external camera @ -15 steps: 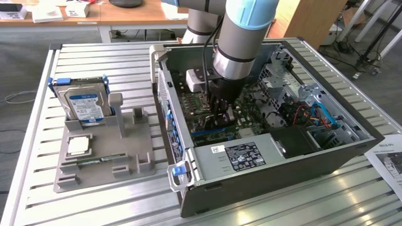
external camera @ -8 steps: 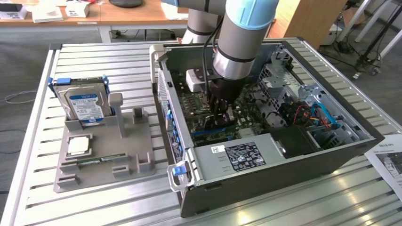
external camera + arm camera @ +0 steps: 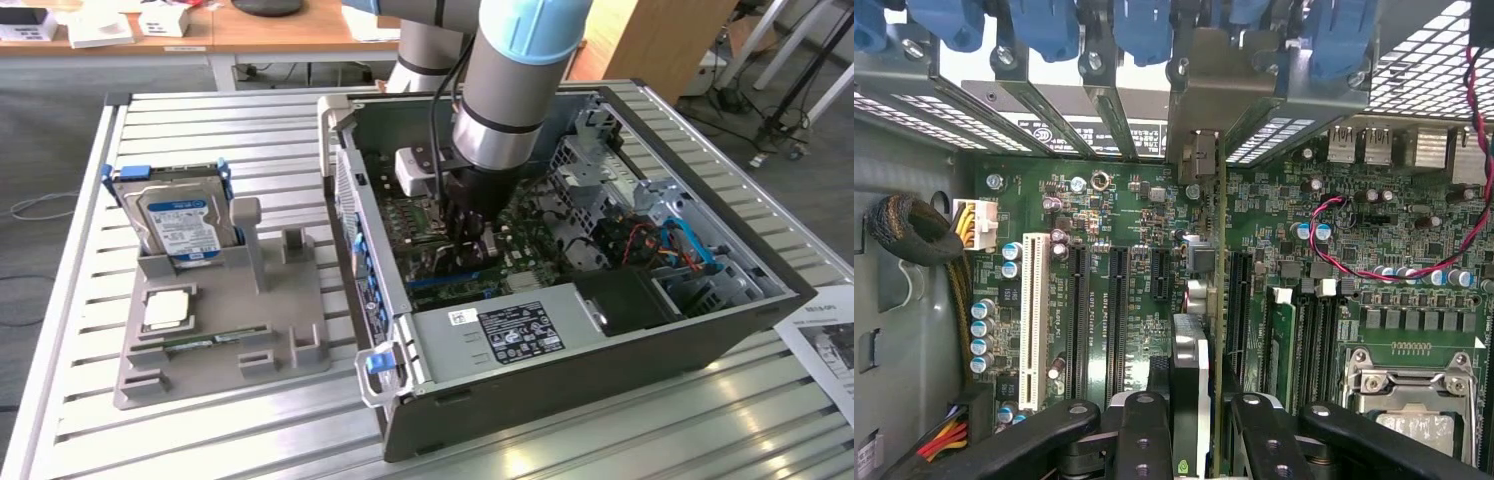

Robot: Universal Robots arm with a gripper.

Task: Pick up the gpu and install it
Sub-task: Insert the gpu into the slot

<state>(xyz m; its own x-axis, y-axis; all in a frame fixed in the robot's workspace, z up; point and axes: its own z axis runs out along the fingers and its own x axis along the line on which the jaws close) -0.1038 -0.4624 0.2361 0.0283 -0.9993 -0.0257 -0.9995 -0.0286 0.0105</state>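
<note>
— Green motherboard [image 3: 1124, 220] is lining the floor of the open computer case [image 3: 601, 350], and in the exterior view we are watching the arm reaching straight down into it. What is the gripper [image 3: 470, 240] doing?

— We are seeing it clamped on the gpu [image 3: 1192, 370]. In the wrist view the black fingers [image 3: 1144, 430] are pressing on either side of the card, which is standing on edge over the motherboard.

— Where is the card sitting among the slots?

— We are finding it just beyond the row of black expansion slots [image 3: 1116, 310], which are lying between it and the white slot [image 3: 1035, 320]. Its metal end bracket [image 3: 1199, 150] is meeting the rear wall of the case, under the blue latches [image 3: 1144, 25]. Whether its lower edge is seated in a slot, we cannot tell.

— And outside the case?

— On the exterior view's left we are noticing a grey holder [image 3: 227, 330] resting on the slatted aluminium table [image 3: 200, 440]. It is carrying a hard drive [image 3: 180, 228] with a blue label, upright, well apart from the gripper.
</note>
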